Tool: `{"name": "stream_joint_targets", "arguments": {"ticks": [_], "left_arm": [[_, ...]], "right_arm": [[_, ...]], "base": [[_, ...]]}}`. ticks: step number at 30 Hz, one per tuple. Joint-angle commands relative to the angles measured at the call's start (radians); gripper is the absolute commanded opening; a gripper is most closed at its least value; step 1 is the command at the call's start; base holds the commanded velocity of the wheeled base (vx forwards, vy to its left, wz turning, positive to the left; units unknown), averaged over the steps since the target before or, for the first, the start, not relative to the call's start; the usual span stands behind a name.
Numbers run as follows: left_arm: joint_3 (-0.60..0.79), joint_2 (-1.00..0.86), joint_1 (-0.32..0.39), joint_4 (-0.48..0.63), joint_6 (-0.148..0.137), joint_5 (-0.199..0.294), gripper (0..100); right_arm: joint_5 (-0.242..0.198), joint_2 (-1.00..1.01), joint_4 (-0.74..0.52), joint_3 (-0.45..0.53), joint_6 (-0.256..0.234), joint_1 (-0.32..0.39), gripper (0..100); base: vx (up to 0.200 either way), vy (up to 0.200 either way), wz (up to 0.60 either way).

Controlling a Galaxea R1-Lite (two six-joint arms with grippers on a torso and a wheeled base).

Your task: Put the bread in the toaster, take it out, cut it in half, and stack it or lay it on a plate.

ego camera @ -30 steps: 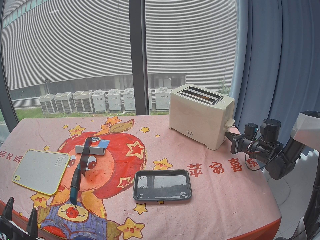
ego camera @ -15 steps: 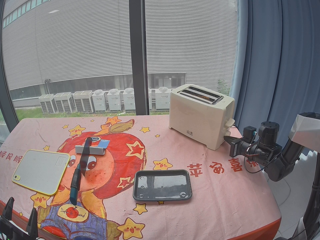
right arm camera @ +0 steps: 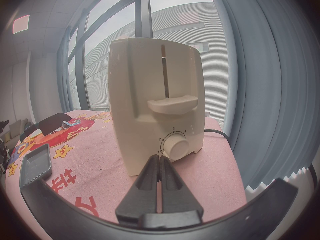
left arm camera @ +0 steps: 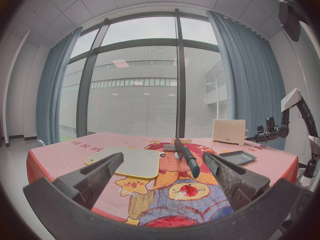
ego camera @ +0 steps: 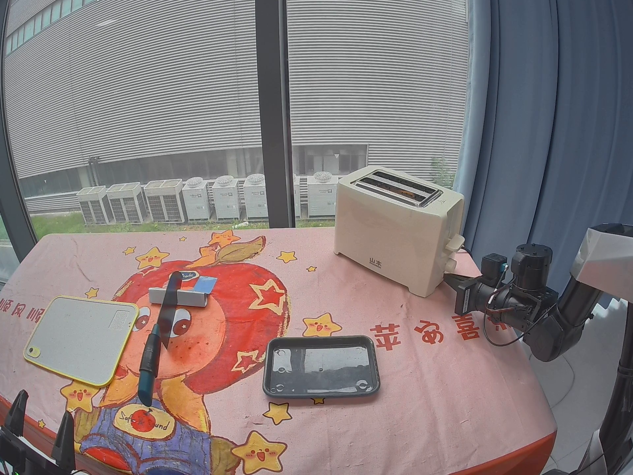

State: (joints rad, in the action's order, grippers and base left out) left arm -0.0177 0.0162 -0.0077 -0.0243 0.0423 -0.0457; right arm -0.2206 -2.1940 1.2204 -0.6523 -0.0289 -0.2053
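Right gripper (right arm camera: 159,158) closed, empty, tips just before toaster (ego camera: 395,229) dial (right arm camera: 176,147).
Bread (ego camera: 407,194) low in slot, toaster at table (ego camera: 422,404) far right corner; left gripper (left arm camera: 162,156) spread wide off near left corner.

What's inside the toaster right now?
Looking down into the toaster, a small brownish patch shows in one top slot, likely the bread. The rest is covered by the toaster's walls, so its size cannot be seen.
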Motion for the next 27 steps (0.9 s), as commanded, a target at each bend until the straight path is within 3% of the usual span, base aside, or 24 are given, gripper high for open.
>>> {"name": "stream_joint_targets", "arguments": {"ticks": [1,27], "left_arm": [[0.015,-0.010,0.002,0.000,0.001,0.000,100],[0.015,-0.010,0.000,0.000,0.001,0.000,100]], "right_arm": [[0.000,-0.001,0.001,0.002,0.000,0.000,0],[0.010,-0.023,0.002,0.000,0.004,-0.002,0]], "base": [[0.000,0.000,0.00],[0.000,0.000,0.00]]}}
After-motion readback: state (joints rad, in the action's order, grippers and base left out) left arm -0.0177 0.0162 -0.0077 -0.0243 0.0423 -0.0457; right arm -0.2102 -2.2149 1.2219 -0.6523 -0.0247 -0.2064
